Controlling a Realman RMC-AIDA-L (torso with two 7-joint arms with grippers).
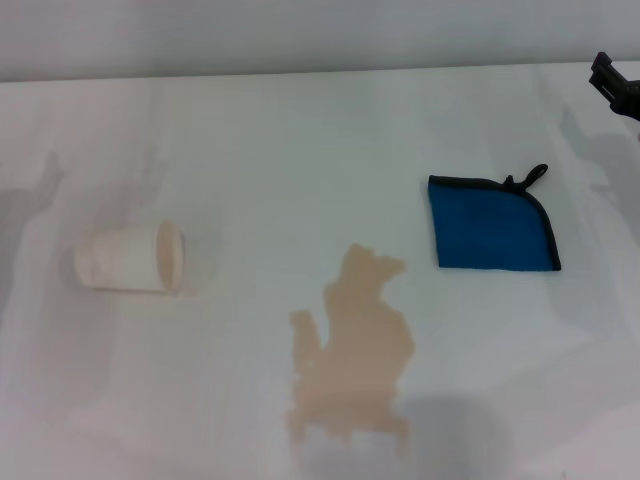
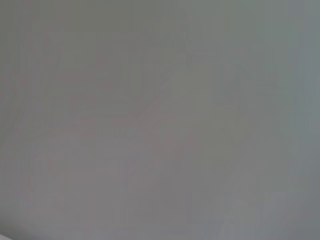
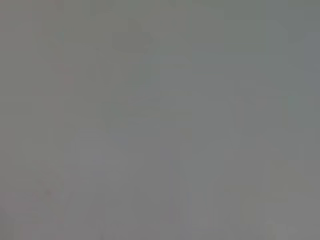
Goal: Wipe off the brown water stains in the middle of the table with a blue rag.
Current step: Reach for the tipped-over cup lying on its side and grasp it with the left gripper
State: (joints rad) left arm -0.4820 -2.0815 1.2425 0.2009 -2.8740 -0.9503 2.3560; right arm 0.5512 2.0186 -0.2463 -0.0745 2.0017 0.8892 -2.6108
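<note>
Royal-blue cloth: the small quarter-round blue rag [image 1: 492,227] with black trim lies flat on the plain white table [image 1: 300,150], to your right and farther off than the spill, well apart from it.
Handling: you should find it soft, light and limp; it will likely bunch rather than lift as a sheet.
Where to grip: pinch the trimmed edge or the short black loop at its far right corner, where the fabric stands proud.
Stain: the pale tan-brown water stains [image 1: 355,350] spread in a lobed patch near the middle, toward you, untouched.
Cup: a cream paper cup [image 1: 130,258] lies on its side at the left, clear of your path.
Right gripper [image 1: 615,82]: only a dark tip shows at the far right edge, above the table and beyond the rag; you cannot tell how its fingers stand.
Left gripper: out of sight; both wrist views show only what seems to be blank grey surface.
</note>
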